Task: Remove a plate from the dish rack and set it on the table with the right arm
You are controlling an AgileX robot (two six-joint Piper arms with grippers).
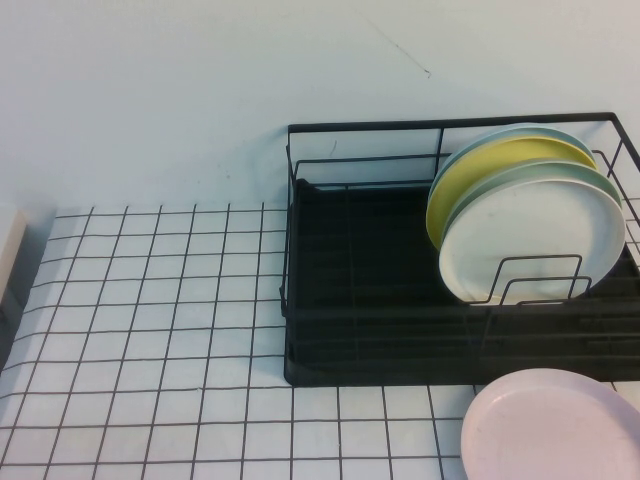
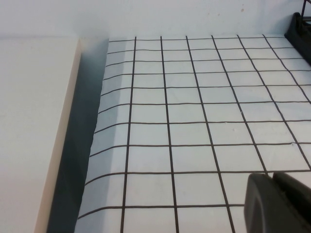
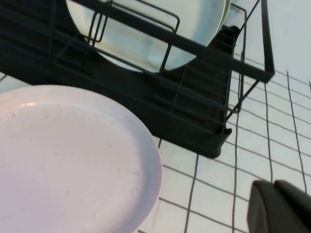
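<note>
Dish rack (image 1: 380, 330), black wire w/ black tray base & upright loops, sat at the counter's far right, against the wall. It held four plates standing on edge at its right end: a pale mint-white plate (image 1: 535, 245) in front, a green plate and then a yellow plate (image 1: 470, 180) behind it, a light blue-green plate (image 1: 520, 135) at the back. Rest of the rack's slots were bare.

Pink plate (image 1: 550, 425), round, matte, shallow raised rim, lay flat on the counter (image 1: 150, 330) just in front of the rack's right end, partly cut off by the picture edge.

Counter was white w/ a thin black grid of small squares; plain pale wall (image 1: 200, 90) behind. A cream-coloured block (image 2: 34, 131) stood off the counter's left edge.

Left claw (image 2: 282, 204) hovered low over the counter's left part; couldn't tell if it was open or closed. Right claw (image 3: 282, 208) was closed, gripping nothing, over the counter just beside the pink plate.
</note>
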